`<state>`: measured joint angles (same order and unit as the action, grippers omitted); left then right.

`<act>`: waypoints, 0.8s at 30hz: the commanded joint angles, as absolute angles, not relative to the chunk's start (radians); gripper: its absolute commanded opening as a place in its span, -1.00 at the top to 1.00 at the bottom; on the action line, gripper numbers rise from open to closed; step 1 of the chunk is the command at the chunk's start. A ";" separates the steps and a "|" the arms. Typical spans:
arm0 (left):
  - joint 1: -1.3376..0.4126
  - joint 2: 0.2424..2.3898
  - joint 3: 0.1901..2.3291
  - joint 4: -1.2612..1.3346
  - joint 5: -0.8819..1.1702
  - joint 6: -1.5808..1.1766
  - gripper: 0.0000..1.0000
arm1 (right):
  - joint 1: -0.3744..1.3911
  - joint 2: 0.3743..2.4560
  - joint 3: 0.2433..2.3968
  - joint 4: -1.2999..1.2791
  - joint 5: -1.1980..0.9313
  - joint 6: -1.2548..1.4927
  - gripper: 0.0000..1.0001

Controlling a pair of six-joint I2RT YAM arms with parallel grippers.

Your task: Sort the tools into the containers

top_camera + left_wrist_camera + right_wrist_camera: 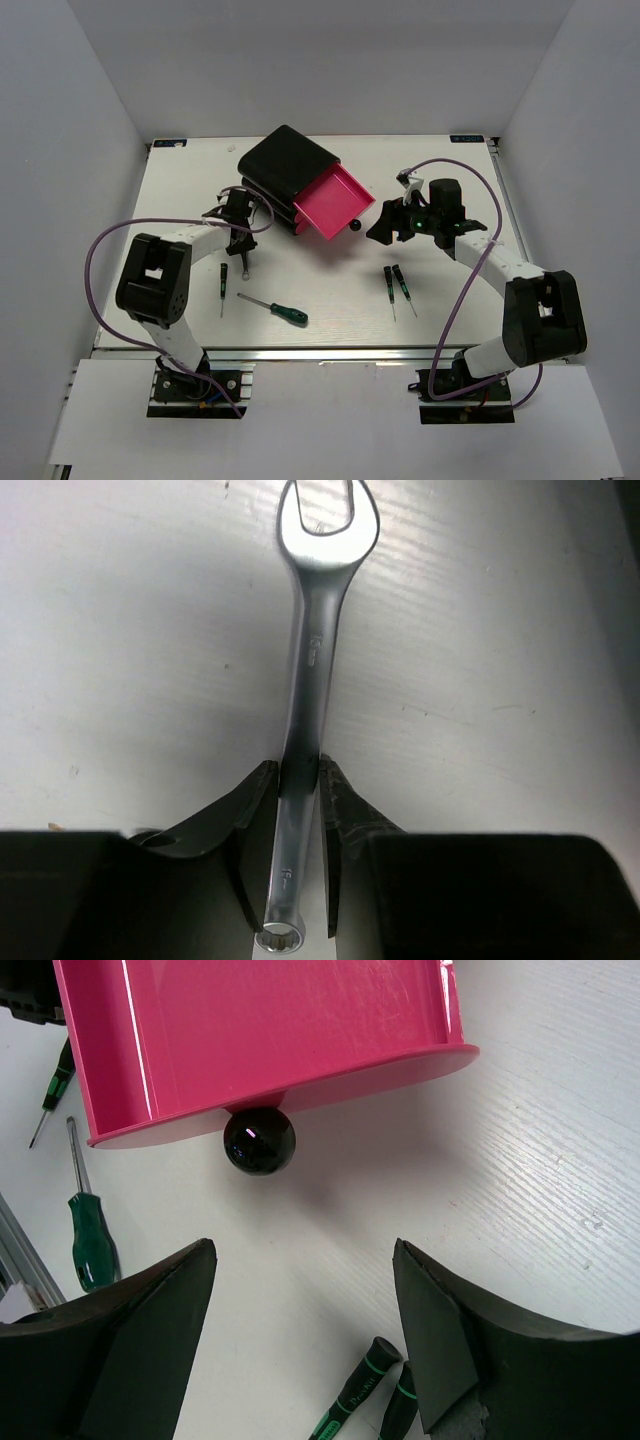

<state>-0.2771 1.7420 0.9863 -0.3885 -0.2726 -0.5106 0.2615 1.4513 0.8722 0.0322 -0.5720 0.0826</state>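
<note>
My left gripper [298,780] is shut on the shank of the small silver wrench [315,650], whose open end points away over the white table. In the top view the left gripper [240,248] is just left of the black box [285,160]. The box's top pink drawer [335,200] is pulled out and looks empty, with its black knob [259,1140] facing my right gripper [305,1250], which is open and empty just in front of it. Two black precision screwdrivers [395,285] lie under the right gripper [385,228]. A third [222,285] and the green-handled screwdriver [275,308] lie front left.
The box [285,160] sits slanted at the back middle of the table, with two lower pink drawers closed. Purple cables loop from both arms. The table's front edge is a metal rail [330,350]. White walls enclose the sides and back.
</note>
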 commanded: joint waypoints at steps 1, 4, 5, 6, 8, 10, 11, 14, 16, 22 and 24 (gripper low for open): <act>-0.275 1.888 0.952 -0.525 -0.207 -0.471 0.33 | 0.256 1.413 0.887 0.063 -0.575 0.081 -0.54; -0.275 1.931 0.992 -0.541 -0.207 -0.453 0.27 | 0.255 1.405 0.884 0.063 -0.571 0.086 -0.54; -0.275 1.940 1.015 -0.554 -0.210 -0.443 0.26 | 0.255 1.402 0.882 0.063 -0.569 0.084 -0.54; -0.275 1.945 1.022 -0.554 -0.209 -0.440 0.29 | 0.255 1.399 0.881 0.063 -0.568 0.084 -0.54; -0.275 1.950 1.032 -0.561 -0.212 -0.434 0.41 | 0.255 1.396 0.876 0.061 -0.566 0.084 -0.55; -0.275 1.951 1.032 -0.563 -0.207 -0.434 0.58 | 0.252 1.393 0.874 0.063 -0.563 0.086 -0.55; -0.275 1.950 1.023 -0.560 -0.204 -0.434 0.62 | 0.252 1.393 0.873 0.063 -0.563 0.086 -0.55; -0.275 1.934 0.994 -0.549 -0.190 -0.443 0.70 | 0.247 1.394 0.874 0.061 -0.563 0.087 -0.55; -0.275 1.916 0.980 -0.543 -0.180 -0.449 0.79 | 0.244 1.393 0.873 0.063 -0.565 0.087 -0.54; -0.275 1.861 0.933 -0.543 -0.167 -0.475 1.00 | 0.244 1.399 0.881 0.064 -0.569 0.089 -0.55; -0.275 1.827 0.922 -0.543 -0.163 -0.483 1.00 | 0.244 1.399 0.881 0.064 -0.571 0.091 -0.55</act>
